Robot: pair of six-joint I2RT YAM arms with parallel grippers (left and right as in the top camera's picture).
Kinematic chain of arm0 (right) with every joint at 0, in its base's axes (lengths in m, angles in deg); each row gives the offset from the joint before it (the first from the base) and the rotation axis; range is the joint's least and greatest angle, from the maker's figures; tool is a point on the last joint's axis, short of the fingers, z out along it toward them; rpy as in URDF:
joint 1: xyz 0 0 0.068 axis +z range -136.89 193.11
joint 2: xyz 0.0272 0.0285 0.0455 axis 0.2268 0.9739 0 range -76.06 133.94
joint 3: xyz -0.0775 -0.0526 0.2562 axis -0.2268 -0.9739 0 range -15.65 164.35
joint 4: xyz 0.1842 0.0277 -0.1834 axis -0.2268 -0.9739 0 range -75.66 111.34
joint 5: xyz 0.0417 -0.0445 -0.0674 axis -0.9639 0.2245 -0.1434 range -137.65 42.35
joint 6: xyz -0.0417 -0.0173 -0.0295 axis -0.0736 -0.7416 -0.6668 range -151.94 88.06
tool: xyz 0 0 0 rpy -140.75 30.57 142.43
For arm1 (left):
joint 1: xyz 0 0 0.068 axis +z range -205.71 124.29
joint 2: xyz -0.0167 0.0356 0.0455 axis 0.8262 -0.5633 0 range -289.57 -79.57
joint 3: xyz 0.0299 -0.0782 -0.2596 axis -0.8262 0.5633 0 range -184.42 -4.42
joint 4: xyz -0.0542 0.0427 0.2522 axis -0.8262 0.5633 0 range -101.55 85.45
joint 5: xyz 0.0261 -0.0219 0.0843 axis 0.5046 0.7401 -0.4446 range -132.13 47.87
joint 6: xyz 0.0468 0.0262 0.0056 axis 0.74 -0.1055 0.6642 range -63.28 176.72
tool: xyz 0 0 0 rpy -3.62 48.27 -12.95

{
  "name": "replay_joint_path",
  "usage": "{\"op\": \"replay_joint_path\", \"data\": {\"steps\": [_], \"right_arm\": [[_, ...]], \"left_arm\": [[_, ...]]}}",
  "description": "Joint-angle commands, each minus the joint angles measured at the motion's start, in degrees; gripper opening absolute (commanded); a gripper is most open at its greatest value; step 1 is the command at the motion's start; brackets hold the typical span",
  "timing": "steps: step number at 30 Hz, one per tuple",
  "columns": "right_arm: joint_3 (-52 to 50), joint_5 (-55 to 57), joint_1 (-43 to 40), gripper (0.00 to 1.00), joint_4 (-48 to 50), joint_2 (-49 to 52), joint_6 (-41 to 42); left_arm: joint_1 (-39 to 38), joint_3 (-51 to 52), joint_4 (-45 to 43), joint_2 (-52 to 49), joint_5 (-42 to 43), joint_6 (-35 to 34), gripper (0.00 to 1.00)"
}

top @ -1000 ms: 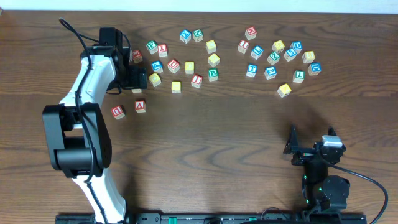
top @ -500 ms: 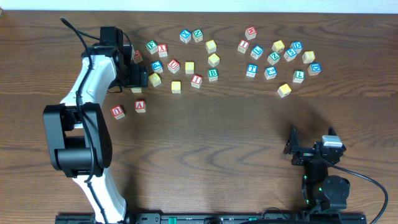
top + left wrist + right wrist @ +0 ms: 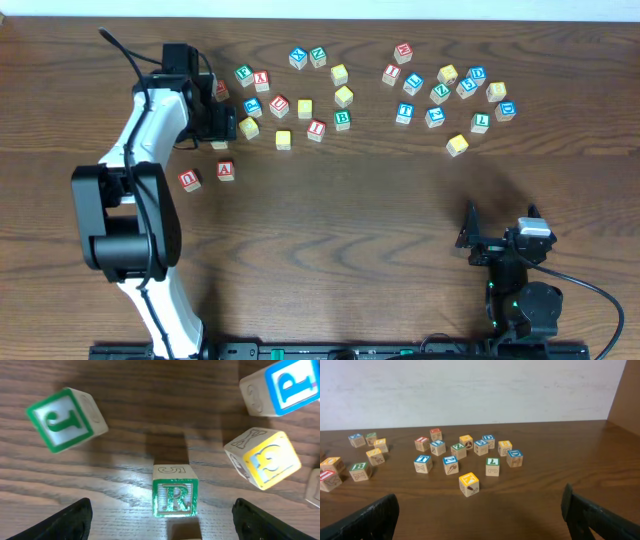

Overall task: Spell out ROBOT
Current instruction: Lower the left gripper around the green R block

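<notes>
Table: a dark wooden table (image 3: 380, 220) fills the overhead view.
Scatter: small alphabet cubes (image 3: 340, 72) lie in two loose clusters along the far side, no word lined up among them.
Left arm: the white left arm (image 3: 150, 130) reaches into the left-hand cluster.
Left gripper: the left gripper (image 3: 161, 510) points down at the wood with its fingers spread wide, gripping nothing.
Right gripper: the right gripper (image 3: 500, 232) sits near the front edge, well apart from the cubes, with its jaws fully parted and empty.
Green R cube: the green R cube (image 3: 175, 497) rests on the table between the left fingers, clear of both.
Neighbours: a green J cube (image 3: 62, 420), a blue P cube (image 3: 287, 387) and a yellow-faced cube (image 3: 265, 460) stand near it, none touching.
Green B cube: the green B cube (image 3: 342, 119) stands at the right edge of the left-hand cluster.
</notes>
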Motion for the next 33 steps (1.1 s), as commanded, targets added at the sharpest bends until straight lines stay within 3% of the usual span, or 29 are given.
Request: {"op": "replay_joint_path", "data": {"steps": [1, 33], "right_arm": [[-0.1, 0.5, 0.0, 0.99, -0.2, -0.3, 0.6], [-0.1, 0.4, 0.0, 0.99, -0.2, -0.3, 0.6]], "left_arm": [[-1.2, -1.1, -0.3, -2.3, 0.8, 0.4, 0.88], [-3.1, -1.0, -1.5, -2.7, -1.4, 1.0, 0.84]]}}
